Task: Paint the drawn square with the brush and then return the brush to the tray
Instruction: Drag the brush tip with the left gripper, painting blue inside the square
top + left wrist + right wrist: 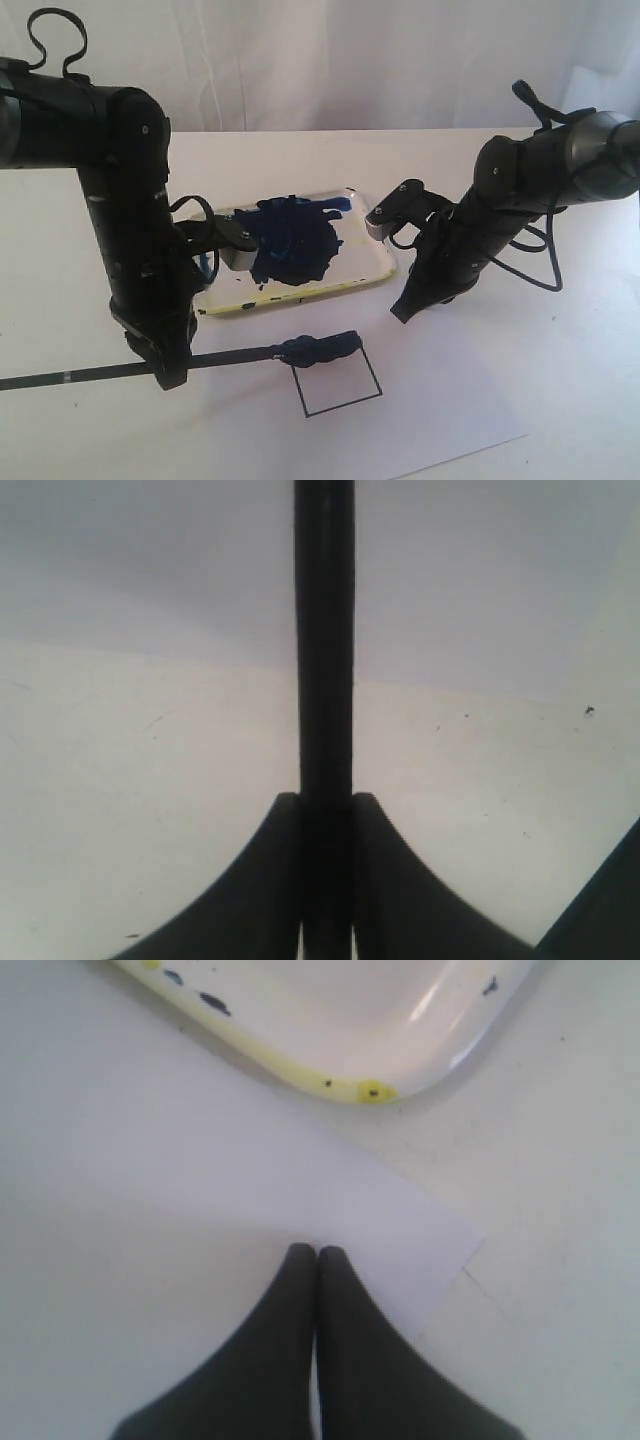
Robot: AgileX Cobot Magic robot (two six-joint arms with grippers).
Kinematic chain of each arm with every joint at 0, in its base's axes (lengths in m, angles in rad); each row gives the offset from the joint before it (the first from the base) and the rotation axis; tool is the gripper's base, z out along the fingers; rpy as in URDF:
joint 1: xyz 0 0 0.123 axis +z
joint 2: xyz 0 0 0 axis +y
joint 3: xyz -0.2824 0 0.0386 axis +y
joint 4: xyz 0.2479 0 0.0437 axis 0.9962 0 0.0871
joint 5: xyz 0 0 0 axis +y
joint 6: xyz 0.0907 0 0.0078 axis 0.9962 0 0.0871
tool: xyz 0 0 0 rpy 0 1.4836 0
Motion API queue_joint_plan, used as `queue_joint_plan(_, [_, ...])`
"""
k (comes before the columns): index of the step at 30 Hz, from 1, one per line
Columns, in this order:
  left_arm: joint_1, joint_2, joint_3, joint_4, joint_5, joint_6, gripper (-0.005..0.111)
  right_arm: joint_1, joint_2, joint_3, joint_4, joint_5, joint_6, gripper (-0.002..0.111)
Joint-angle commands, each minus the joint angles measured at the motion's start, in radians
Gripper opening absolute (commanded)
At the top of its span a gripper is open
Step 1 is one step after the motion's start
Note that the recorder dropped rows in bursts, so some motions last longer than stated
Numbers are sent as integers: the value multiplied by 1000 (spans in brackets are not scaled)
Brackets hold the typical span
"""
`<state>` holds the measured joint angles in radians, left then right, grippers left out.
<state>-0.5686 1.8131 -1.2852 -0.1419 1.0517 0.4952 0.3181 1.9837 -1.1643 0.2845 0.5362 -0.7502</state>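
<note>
My left gripper (168, 372) is shut on the brush (230, 357), a long black stick lying nearly level above the paper. Its white band (66, 377) shows near the left end. The blue-black bristle tip (322, 347) rests at the top edge of the drawn square (338, 381), whose inside is white. In the left wrist view the brush (324, 650) runs straight out from between the fingers (270, 880). The tray (375, 275), with its dark-blue blot (295, 240), lies behind the square. My right gripper (402, 312) is shut on nothing, its tips above the paper beside the tray's corner (372, 1091).
A white paper sheet (440, 420) covers the table's front and carries the square; its corner (470, 1245) shows in the right wrist view. A white curtain (350, 60) hangs behind the table. Cables loop off both arms.
</note>
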Motion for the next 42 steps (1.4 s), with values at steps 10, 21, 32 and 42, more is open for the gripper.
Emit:
queue_joint_plan(10, [-77,-8,-72,70,25,-116,0,0,13,2,-14,15,-12,0])
queue_joint_plan(21, [-127,65,-72,65,-33,-133,0,0,13,2,-14,15,-12,0])
queue_joint_plan(32, [-131,78,-78,69,17,-94,0,0,13,2,-14,15,-12,0])
queue_joint_plan(42, [-131,78,-78,-2,23,-31,0,0,13,2,-14,15,-12,0])
